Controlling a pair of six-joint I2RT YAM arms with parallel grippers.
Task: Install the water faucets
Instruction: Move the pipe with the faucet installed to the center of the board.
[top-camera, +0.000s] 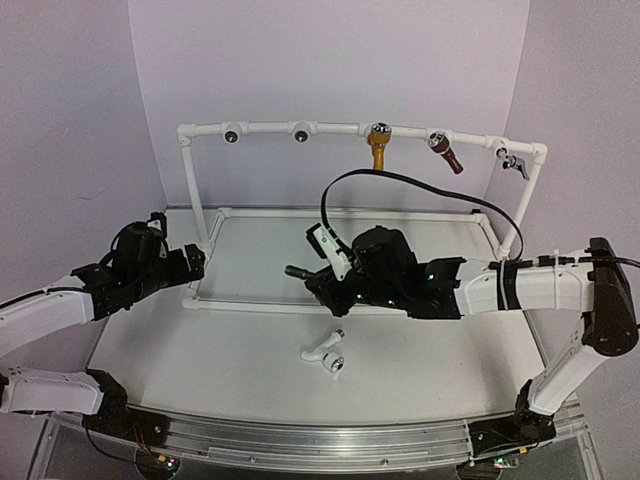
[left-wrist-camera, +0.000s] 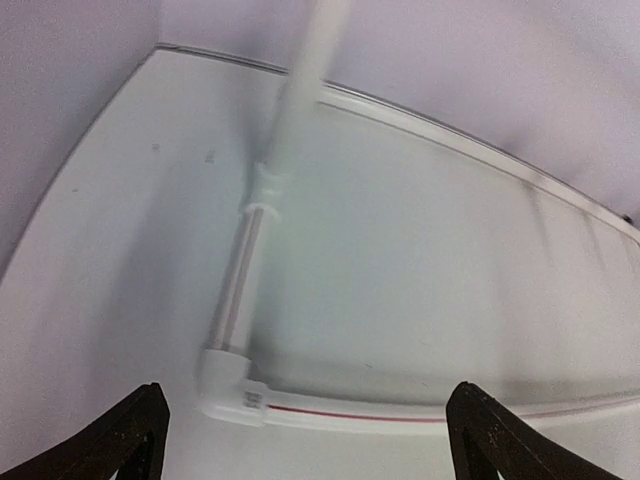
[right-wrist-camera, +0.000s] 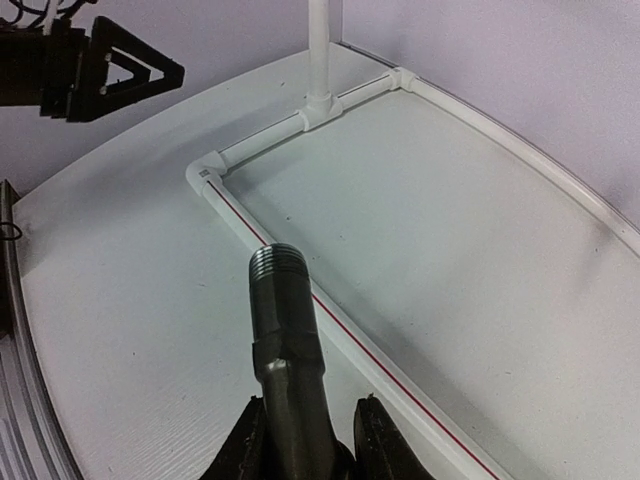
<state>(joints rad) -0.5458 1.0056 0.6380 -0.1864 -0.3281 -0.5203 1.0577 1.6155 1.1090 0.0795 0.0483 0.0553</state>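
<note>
The dark faucet (right-wrist-camera: 287, 340) sits clamped in the right gripper (right-wrist-camera: 306, 432), whose jaws are closed on its body. Its threaded end (right-wrist-camera: 274, 262) points out over the frame rail (right-wrist-camera: 232, 215), above the table (top-camera: 180, 350). It looks like solid metal: stiff, weighty and a bit slick, so I'd say a hold low on the body suits it, leaving the threads free. The white faucet (top-camera: 325, 353) lies loose on the table nearby and is probably light plastic. The left gripper (left-wrist-camera: 310, 440) hangs wide open, holding nothing.
</note>
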